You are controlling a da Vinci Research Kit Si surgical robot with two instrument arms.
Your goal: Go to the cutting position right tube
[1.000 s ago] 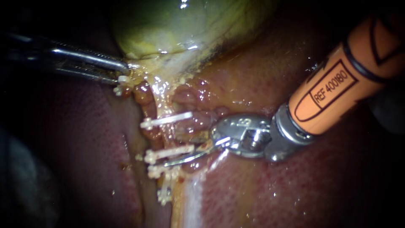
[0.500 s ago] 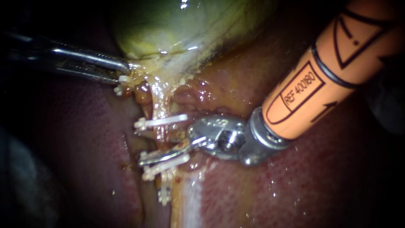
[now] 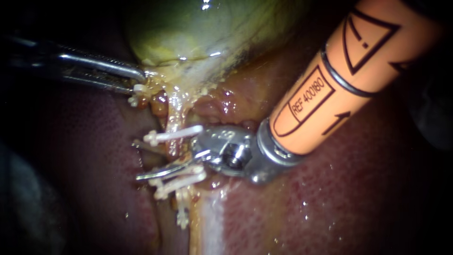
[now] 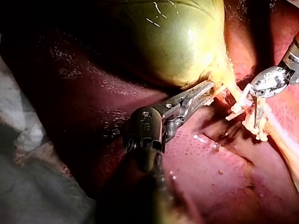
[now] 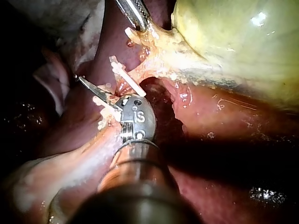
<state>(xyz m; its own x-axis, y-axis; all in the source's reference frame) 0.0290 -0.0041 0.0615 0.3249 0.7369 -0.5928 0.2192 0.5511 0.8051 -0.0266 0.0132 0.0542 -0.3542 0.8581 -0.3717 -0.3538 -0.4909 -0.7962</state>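
1. My right instrument (image 3: pixel 141 160), two thin silver blades on a steel wrist and an orange shaft, enters the endoscope view from 2 o'clock and points toward 9 o'clock. Its jaws are released, with a gap between the blades, and they grip nothing
2. The pale yellow, glistening clipped tube (image 3: pixel 174 115) runs from 12 toward 6 o'clock just left of centre and passes through the gap between those blades
3. One slim white plastic clip (image 3: pixel 173 134) crosses the tube on the 12 o'clock side of the blades. A pair of white lower clips (image 3: pixel 181 178) crosses it on the 6 o'clock side, just beside the lower blade; I cannot tell whether they touch
4. My left instrument (image 3: pixel 139 80), a dark shaft ending in slender steel jaws, comes in from 9 o'clock. Its jaws are clenched on the yellowish tissue at the neck of the gallbladder, where the tube begins
5. The green-yellow, glossy gallbladder (image 3: pixel 198 33) fills the 12 o'clock area, above both instruments
6. The dark red, speckled liver (image 3: pixel 302 208) lies beneath everything, spreading from 3 through 6 to 9 o'clock
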